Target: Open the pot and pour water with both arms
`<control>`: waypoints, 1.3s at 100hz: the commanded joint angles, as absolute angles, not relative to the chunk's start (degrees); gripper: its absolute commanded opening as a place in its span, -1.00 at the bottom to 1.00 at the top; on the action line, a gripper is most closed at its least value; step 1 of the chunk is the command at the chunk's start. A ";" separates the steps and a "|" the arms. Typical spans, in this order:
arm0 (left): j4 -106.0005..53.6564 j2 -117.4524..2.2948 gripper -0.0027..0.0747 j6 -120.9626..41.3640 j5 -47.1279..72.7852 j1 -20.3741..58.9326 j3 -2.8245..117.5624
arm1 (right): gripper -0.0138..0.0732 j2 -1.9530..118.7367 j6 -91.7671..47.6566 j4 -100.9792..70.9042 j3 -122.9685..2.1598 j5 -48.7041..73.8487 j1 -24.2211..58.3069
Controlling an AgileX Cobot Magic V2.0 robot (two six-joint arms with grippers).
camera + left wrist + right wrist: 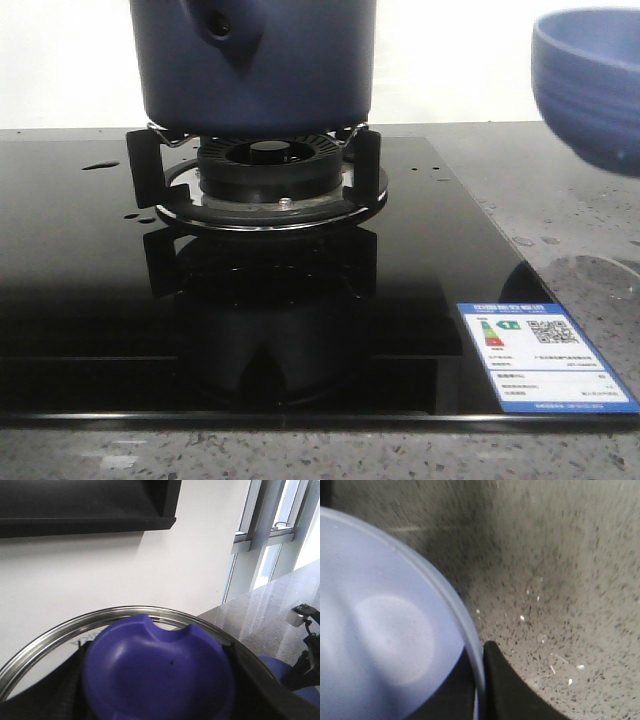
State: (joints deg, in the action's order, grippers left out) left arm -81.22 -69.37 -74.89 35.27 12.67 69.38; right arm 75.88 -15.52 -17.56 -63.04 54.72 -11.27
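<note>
The dark navy pot [255, 70] stands on the burner [265, 165]; its handle mount [228, 30] faces me and its top is out of view. My left gripper [157, 680] is shut on the blue knob [157, 665] of the pot lid, whose steel rim [115, 612] shows against the white wall. My right gripper [480, 680] is shut on the rim of the lighter blue bowl [385, 630], one black finger [505, 685] outside the rim. In the front view the bowl [590, 85] hangs in the air at the right. Neither gripper shows there.
The black glass stove top [300, 300] carries a blue and white label [545, 355] at its front right corner. Grey speckled countertop [560, 200] lies to the right. A dark hood [85, 505] and windows [270, 530] show in the left wrist view.
</note>
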 commanded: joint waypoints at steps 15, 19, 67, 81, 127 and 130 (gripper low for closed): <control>-85.57 -67.69 -0.03 -75.20 33.86 13.21 71.83 | -0.79 76.94 -15.30 -18.28 -63.28 51.32 -11.67; -85.42 -67.69 -0.03 -75.20 33.86 13.21 71.83 | -0.79 77.66 -15.30 -18.28 -63.28 51.57 -11.67; -84.52 -67.69 -0.03 -75.20 33.99 13.21 71.83 | -0.30 80.47 -15.54 -17.47 -65.22 55.24 -11.67; -84.52 -68.72 -0.03 -75.20 36.14 13.21 71.83 | 0.36 80.47 -15.54 -18.45 -69.66 59.56 -11.67; -85.92 -79.80 -0.03 -79.34 44.24 15.68 71.83 | 0.41 72.48 -15.54 -21.60 -75.84 63.45 -11.67; -86.03 -80.35 -0.03 -80.63 44.24 16.13 71.83 | 0.41 71.97 -15.54 -21.60 -75.84 63.45 -11.67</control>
